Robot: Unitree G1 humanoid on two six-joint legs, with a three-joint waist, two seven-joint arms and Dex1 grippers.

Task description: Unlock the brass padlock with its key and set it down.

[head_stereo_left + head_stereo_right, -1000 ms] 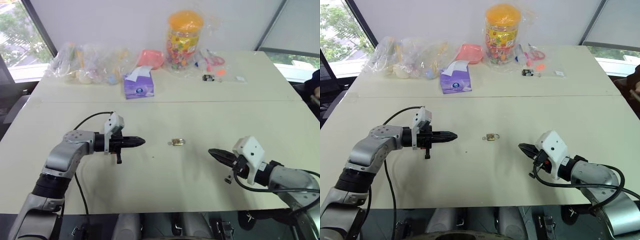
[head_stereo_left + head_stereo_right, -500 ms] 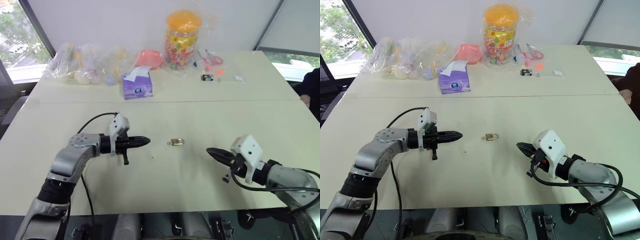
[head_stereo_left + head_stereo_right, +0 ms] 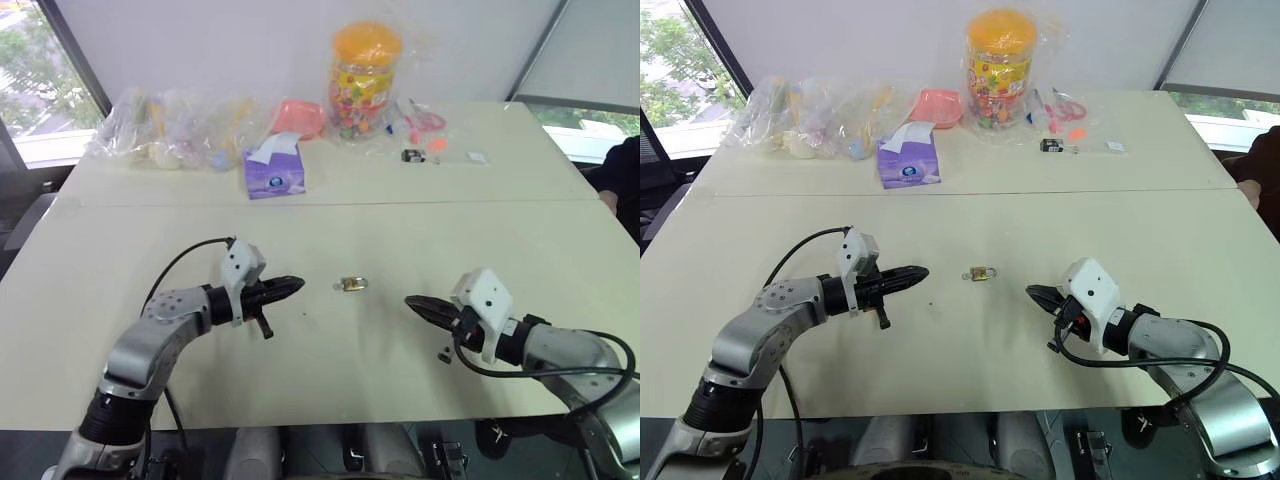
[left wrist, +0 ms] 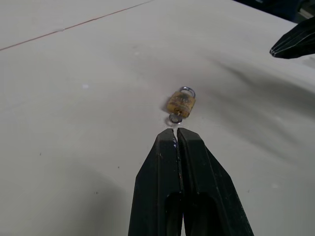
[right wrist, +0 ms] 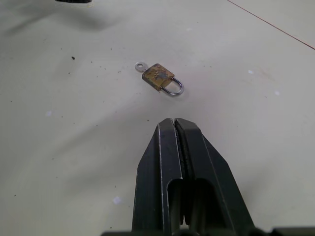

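The brass padlock [image 3: 351,285] lies flat on the table [image 3: 330,375], right between the two arms, so either one can get to it. A small silver ring, probably the key's end, pokes out of its bottom, so the key looks already put in. The left gripper [image 3: 295,284] is pinched shut with nothing in it, and it points at the lock from one side. The right gripper [image 3: 412,303] is pinched shut and empty too, pointing from the other side. Neither one touches the lock, so it is not picked up yet
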